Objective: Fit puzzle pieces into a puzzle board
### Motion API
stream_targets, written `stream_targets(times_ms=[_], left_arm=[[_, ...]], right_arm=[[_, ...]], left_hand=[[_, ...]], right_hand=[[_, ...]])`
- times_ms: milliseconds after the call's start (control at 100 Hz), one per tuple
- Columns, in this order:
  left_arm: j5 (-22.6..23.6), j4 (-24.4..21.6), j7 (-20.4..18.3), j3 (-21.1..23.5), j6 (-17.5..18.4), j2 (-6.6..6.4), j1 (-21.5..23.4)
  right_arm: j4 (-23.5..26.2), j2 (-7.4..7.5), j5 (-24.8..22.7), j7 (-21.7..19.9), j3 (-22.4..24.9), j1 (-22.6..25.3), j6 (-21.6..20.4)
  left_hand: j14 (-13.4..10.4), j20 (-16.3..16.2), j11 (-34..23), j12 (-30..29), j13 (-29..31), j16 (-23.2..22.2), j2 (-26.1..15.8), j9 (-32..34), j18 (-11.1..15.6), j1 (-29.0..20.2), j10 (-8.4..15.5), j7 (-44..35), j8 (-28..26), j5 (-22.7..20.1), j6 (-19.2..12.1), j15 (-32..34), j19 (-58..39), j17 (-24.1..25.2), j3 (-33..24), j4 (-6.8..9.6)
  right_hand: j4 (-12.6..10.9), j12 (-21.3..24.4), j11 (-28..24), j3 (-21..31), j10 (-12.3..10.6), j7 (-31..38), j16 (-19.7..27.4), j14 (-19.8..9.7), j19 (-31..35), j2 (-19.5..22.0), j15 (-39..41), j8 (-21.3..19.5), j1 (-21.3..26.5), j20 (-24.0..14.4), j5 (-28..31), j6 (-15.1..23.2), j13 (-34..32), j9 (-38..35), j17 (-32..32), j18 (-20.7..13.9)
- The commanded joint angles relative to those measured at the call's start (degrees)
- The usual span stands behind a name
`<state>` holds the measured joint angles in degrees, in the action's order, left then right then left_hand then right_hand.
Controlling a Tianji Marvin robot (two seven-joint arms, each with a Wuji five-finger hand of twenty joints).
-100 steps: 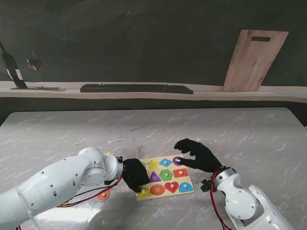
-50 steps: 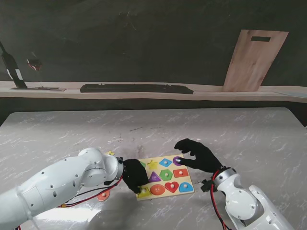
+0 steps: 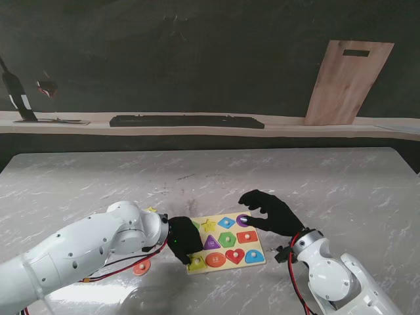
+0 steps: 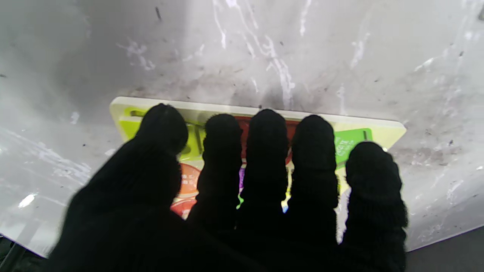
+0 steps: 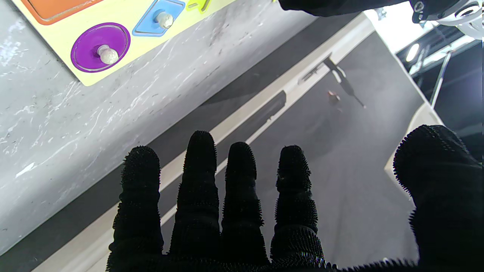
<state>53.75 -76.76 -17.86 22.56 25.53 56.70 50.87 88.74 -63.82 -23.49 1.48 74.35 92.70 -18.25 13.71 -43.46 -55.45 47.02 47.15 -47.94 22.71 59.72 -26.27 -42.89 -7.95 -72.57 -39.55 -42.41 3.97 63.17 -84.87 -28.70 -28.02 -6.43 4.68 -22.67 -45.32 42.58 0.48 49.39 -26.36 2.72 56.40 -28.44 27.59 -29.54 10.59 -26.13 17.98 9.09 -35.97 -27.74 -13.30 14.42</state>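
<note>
Marbled grey surface (image 3: pixel 275 177) fills the stand view, with a dark wall and a leaning wooden board (image 3: pixel 348 82) behind it. Puzzle board (image 3: pixel 226 241) lies near the front edge, its coloured pieces seated in rows. Left robot hand (image 3: pixel 182 239) rests palm-down over the board's left end, fingers part closed and holding the yellow trapezoid piece. Right robot hand (image 3: pixel 269 211) hovers beside the board's far right corner, fingers spread, near the purple circle piece (image 3: pixel 242 220). An orange piece (image 3: pixel 141 267) lies on the surface, left of the board.

Left wrist view: fingertips (image 4: pixel 266 128) lie across the puzzle board (image 4: pixel 382 128).

Right wrist view: right robot hand (image 5: pixel 242 211) is wide and empty; purple circle piece (image 5: pixel 100 47) and blue diamond piece (image 5: pixel 160 19) sit seated.
</note>
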Motion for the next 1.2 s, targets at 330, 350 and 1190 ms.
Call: stream_targets(times_ms=[330, 350, 1190], left_arm=[[3.23, -2.35, 1.29, 9.07, 0.38, -0.16, 6.37], [3.11, -2.51, 1.31, 9.6, 0.17, -0.1, 6.84], [-0.53, -2.93, 3.51, 9.06, -5.76, 1.21, 9.18]], right_arm=[[0.1, -0.29, -0.04, -0.09, -0.11, 0.31, -0.24], [0.06, -0.29, -0.03, -0.08, -0.15, 0.26, -0.25], [-0.1, -0.37, 0.07, 0.19, -0.19, 0.18, -0.3]], left_hand=[[-0.08, 0.92, 4.41, -0.86, -3.58, 0.7, -2.71, -3.4, 3.01, -1.9, -1.62, 4.98, 3.13, 3.7, 0.65, -3.39, 1.78, 2.85, 3.93, -1.85], [0.07, 0.92, 4.75, -1.01, -3.71, 0.68, -2.89, -3.63, 2.92, -1.94, -1.83, 5.64, 3.58, 3.8, 0.82, -3.53, 1.93, 3.0, 4.16, -1.83], [2.42, -1.17, 1.94, -2.48, 2.95, 1.13, -18.79, 5.13, -1.4, -9.65, -3.18, 5.86, 0.95, -8.16, 4.17, 0.38, -0.73, -1.91, 29.92, 2.38]], right_hand=[[-0.99, -0.31, -0.62, -1.12, -1.69, -0.73, -0.91, -1.16, 0.61, 1.04, 0.54, -1.04, -2.55, -0.97, 0.91, 1.35, -0.75, -2.12, 0.63, 0.77], [-1.0, -0.31, -0.62, -1.1, -1.68, -0.71, -0.91, -1.17, 0.61, 1.07, 0.53, -1.04, -2.51, -0.97, 0.93, 1.34, -0.73, -2.1, 0.62, 0.76], [-1.01, -0.3, -0.6, -1.25, -1.66, -0.67, -0.9, -1.2, 0.63, 1.21, 0.53, -1.07, -2.43, -0.97, 1.05, 1.36, -0.75, -2.12, 0.6, 0.76]])
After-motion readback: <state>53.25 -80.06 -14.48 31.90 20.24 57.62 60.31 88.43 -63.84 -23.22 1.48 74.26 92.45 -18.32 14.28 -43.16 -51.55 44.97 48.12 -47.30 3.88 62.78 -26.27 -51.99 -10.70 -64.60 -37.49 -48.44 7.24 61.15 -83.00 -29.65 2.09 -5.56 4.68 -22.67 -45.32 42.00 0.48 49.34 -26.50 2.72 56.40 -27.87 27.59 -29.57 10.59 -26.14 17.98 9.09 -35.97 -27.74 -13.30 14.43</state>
